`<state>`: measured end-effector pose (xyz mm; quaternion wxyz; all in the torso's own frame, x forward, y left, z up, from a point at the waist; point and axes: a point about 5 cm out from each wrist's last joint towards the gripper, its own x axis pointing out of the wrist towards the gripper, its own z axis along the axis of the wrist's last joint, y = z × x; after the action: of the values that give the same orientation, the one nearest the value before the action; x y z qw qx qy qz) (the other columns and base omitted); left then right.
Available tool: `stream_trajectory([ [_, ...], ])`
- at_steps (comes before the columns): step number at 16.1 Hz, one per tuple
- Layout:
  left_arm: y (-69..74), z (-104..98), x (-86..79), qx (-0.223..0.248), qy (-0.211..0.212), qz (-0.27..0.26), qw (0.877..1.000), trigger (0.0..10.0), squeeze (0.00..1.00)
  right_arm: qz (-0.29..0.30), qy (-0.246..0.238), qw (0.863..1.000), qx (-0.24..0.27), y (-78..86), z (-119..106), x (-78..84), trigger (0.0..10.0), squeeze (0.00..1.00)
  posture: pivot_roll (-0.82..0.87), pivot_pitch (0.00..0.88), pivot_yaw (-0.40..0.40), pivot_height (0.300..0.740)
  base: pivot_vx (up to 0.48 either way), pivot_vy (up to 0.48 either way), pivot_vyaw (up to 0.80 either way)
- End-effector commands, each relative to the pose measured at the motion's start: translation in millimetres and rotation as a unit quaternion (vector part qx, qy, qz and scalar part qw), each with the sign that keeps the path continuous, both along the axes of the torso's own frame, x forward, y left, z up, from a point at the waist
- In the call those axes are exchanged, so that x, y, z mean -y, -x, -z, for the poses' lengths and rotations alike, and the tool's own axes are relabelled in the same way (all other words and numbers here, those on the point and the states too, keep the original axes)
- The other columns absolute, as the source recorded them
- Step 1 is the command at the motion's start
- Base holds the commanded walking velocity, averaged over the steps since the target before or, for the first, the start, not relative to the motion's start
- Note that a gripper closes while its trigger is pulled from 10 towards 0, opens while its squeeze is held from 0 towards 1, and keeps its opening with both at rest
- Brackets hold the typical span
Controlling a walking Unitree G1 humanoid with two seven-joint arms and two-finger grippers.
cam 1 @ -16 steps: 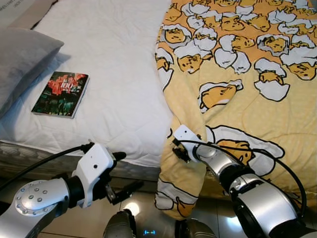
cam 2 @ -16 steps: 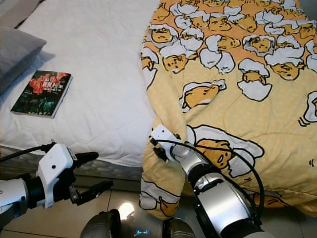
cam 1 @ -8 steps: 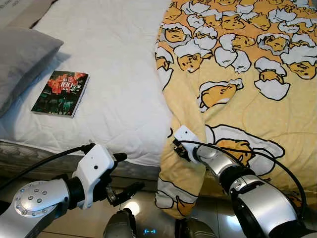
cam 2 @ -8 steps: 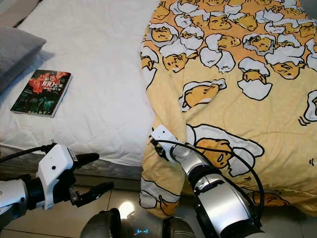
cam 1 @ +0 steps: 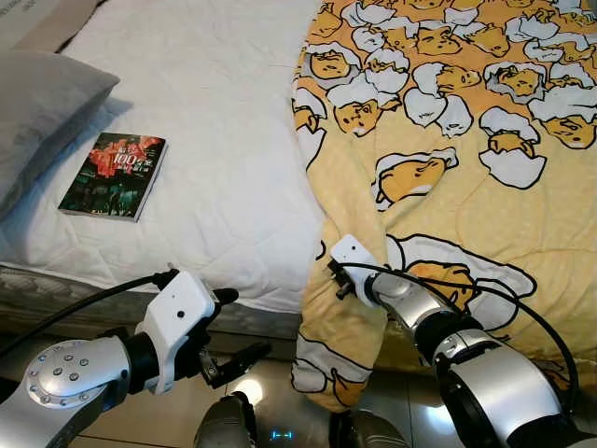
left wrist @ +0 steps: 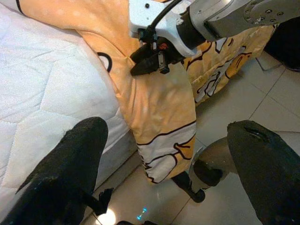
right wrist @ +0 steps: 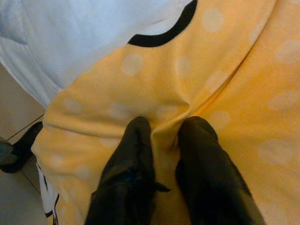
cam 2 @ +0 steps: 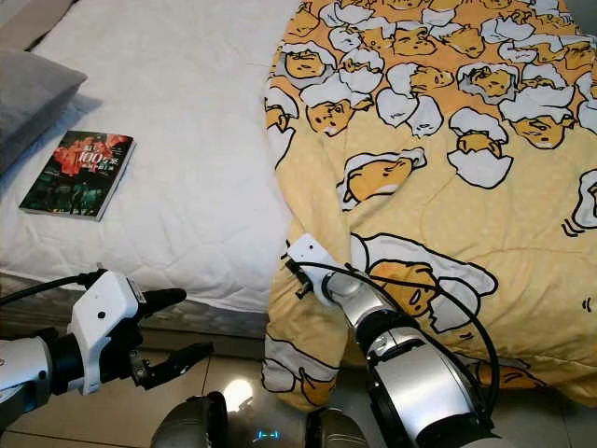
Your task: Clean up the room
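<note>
Blanket [cam 1: 448, 168] fold pinched by right pincer [right wrist: 164, 140]; book [cam 1: 114, 175] reads "100".

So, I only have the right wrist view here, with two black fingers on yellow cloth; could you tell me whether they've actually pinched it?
Observer: Yes. The right gripper is shut on a fold of the yellow blanket, at its corner hanging off the bed.
Operator: Thank you. And where is the other arm, please?
Observer: The left gripper is held open above mattress height, by the front edge, holding nothing.
Operator: Is anything else lying on the bed?
Observer: A book lies flat on the white sheet, beside a grey pillow.
</note>
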<state>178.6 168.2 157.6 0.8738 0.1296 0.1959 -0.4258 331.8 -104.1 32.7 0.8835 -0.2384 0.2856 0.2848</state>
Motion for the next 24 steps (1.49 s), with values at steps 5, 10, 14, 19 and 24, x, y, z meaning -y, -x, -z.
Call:
stream_trajectory([
  [5,-2.7,-0.9,-5.7,0.004,-0.006,-0.016,1.000,10.0,0.00,0.025,-0.043,0.998,-0.033,7.0,8.4,5.9,0.0,0.00,0.27,0.191,-0.033,0.740,0.000,0.000,0.00],
  [10,-6.5,-2.0,-7.5,0.013,-0.004,-0.024,1.000,10.0,0.00,0.051,-0.192,0.979,-0.047,3.7,-1.3,-4.6,0.0,0.00,0.26,0.176,-0.030,0.740,0.000,0.000,0.00],
  [14,-9.6,-2.9,-7.5,0.018,-0.002,-0.026,1.000,10.0,0.00,-0.025,-0.298,0.951,-0.074,13.6,-5.8,-38.0,0.0,0.00,0.26,0.167,-0.025,0.740,0.000,0.000,0.00],
  [19,-10.8,-1.8,-6.6,0.021,-0.002,-0.023,1.000,10.0,0.00,-0.108,-0.296,0.945,-0.085,27.6,-1.6,-56.8,0.0,0.00,0.25,0.152,-0.021,0.740,0.000,0.000,0.00],
  [24,-15.2,0.2,-2.7,0.026,-0.002,-0.019,0.999,10.0,0.00,-0.111,-0.270,0.951,-0.098,40.4,14.1,-50.2,10.0,1.00,0.24,0.133,-0.022,0.740,0.000,0.000,0.00],
])
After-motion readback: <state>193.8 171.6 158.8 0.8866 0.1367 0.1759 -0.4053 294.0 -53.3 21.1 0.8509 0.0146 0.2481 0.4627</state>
